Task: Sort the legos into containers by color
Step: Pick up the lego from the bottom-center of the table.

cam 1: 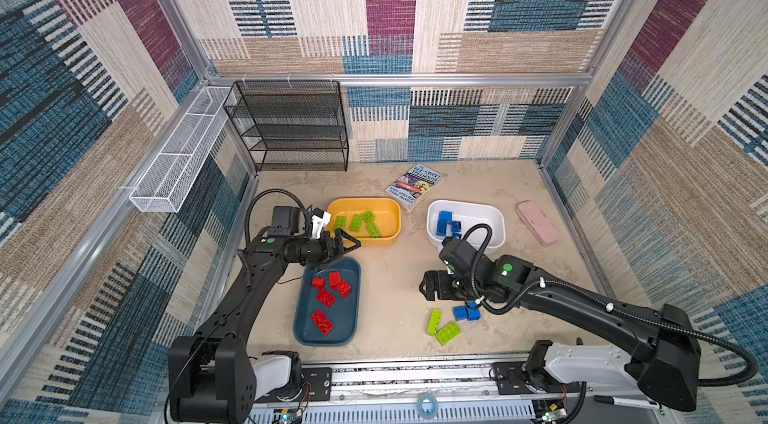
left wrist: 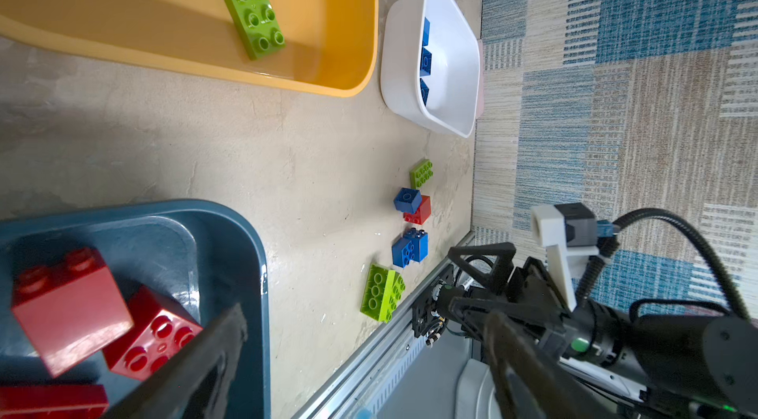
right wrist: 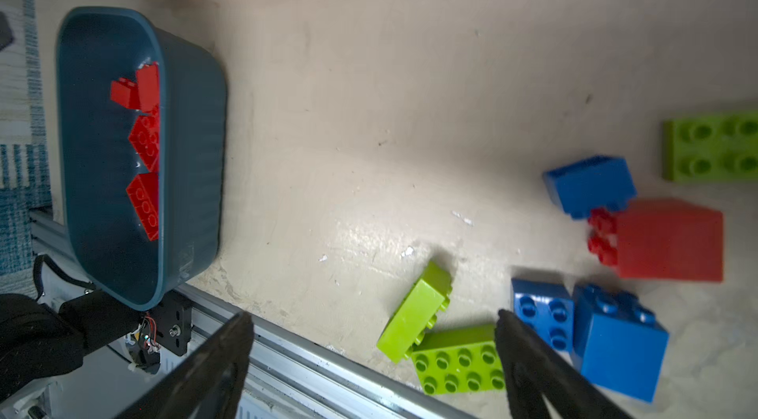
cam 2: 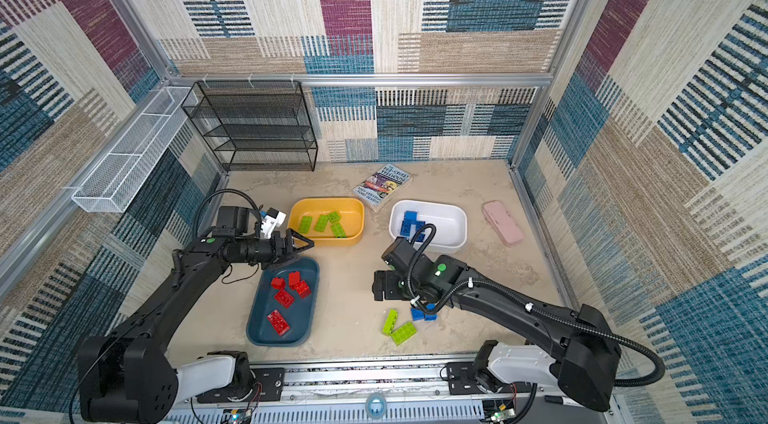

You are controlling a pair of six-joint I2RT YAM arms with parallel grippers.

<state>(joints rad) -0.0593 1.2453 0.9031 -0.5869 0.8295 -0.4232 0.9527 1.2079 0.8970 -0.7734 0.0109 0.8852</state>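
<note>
— Starting at the near rail [cam 1: 415, 376], what is found loose on the surface [cam 1: 395, 297]?

— A small cluster of legos. Two lime green bricks [cam 1: 441, 326] are laid touching at a corner just beside the rail, with two blue bricks [cam 1: 465, 313] pressed together next to them. In the right wrist view a red brick [right wrist: 668, 238] is shown touched by a third blue brick [right wrist: 588, 185], with a further green brick [right wrist: 711, 150] beyond.

— Which hand is judged nearer?

— The right hand [cam 1: 427, 285]. It is held spread wide and empty just on the far side of the cluster, pointed toward the teal bin [cam 1: 305, 330]. The green pair is seen close to its fingertips. The green brick tipped on its side is laid with its long axis roughly near-to-far, so the jaws would probably need to be turned across it.

— Is room left for moving?

— The rail is close on the near side. Open surface is left between the cluster and the teal bin, where five red bricks [cam 1: 325, 297] are lodged.

— And farther off?

— The left hand [cam 1: 347, 244] is held open and empty over the teal bin's far end. Beyond it, the yellow bin [cam 1: 397, 218] with four green bricks [cam 1: 356, 222] and the white bin [cam 1: 500, 220] with blue ones [cam 1: 444, 220] are set apart from the cluster. The white bin is the closer to the right arm.
</note>
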